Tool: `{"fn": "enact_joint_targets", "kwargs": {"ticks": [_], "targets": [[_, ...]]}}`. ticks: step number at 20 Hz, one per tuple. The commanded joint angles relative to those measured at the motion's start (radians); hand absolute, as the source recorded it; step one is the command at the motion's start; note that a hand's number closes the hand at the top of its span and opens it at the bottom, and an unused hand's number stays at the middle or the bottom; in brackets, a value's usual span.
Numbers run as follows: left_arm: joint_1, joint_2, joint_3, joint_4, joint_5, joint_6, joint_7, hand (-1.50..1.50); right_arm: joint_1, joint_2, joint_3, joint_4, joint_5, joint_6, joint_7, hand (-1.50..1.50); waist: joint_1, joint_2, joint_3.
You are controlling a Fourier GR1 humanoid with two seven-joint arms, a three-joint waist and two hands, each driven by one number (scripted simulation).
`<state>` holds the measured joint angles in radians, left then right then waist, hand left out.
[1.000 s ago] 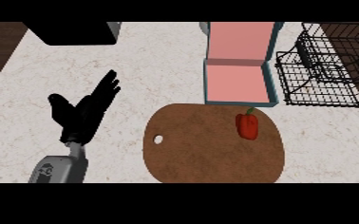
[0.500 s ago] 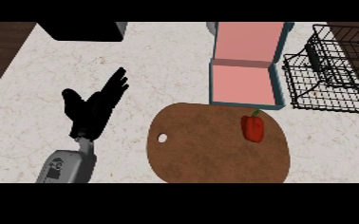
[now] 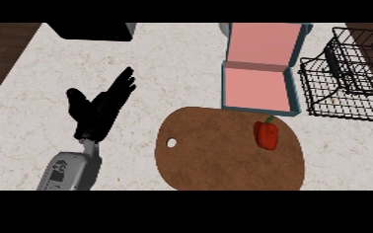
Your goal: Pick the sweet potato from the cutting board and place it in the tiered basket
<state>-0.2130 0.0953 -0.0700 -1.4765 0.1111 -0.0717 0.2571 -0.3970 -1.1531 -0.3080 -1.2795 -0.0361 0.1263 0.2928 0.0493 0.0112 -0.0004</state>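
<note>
The thing I must move is a red vegetable (image 3: 267, 135) with a small green stem. To me it looks more like a red pepper than a sweet potato. It lies on the right part of the round brown cutting board (image 3: 218, 160), near the board's far rim, with the stem pointing away from me. No hand touches it. The board has a small hole (image 3: 172, 142) close to its left rim.

Just behind the board stands an open box (image 3: 259, 86), pink inside with a teal border, its lid raised towards the back. I cannot tell if the box touches the board's rim. Right of the box is the tiered basket (image 3: 342, 96) of black wire, cut off by the view's right edge.

All of this stands on a pale speckled counter (image 3: 182, 69). My left hand (image 3: 100, 107) is over the counter, well apart from the board on its left side. It is released: the fingers are straight, pointing up and to the right, the thumb is spread, and it grasps nothing. Its grey forearm (image 3: 73, 172) comes in from the lower edge. My right hand does not show in this view. A black object (image 3: 94, 31) sits at the far left of the counter.
</note>
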Motion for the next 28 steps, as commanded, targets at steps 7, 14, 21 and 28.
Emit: {"fn": "enact_joint_targets", "kwargs": {"ticks": [7,14,21,28], "targets": [[0.038,-0.008,-0.007,-0.038,-0.008,0.001,0.011,0.00,-0.316,0.235,0.198,0.358,0.175,-0.101,-0.125,1.50,0.003,-0.001,0.001],[0.040,-0.008,0.001,-0.024,-0.019,0.007,-0.002,0.00,-0.437,0.427,0.121,0.476,0.052,-0.118,-0.185,-1.50,-0.006,-0.002,0.002],[0.024,-0.007,0.024,0.012,-0.013,-0.005,-0.022,0.00,-0.565,0.522,0.137,0.592,0.089,-0.128,-0.329,-1.50,-0.024,-0.004,0.001],[0.009,0.002,0.043,0.028,-0.013,-0.008,-0.024,0.00,-0.632,0.469,0.055,0.668,0.111,-0.283,-0.408,-1.50,-0.033,-0.005,0.000]]}}
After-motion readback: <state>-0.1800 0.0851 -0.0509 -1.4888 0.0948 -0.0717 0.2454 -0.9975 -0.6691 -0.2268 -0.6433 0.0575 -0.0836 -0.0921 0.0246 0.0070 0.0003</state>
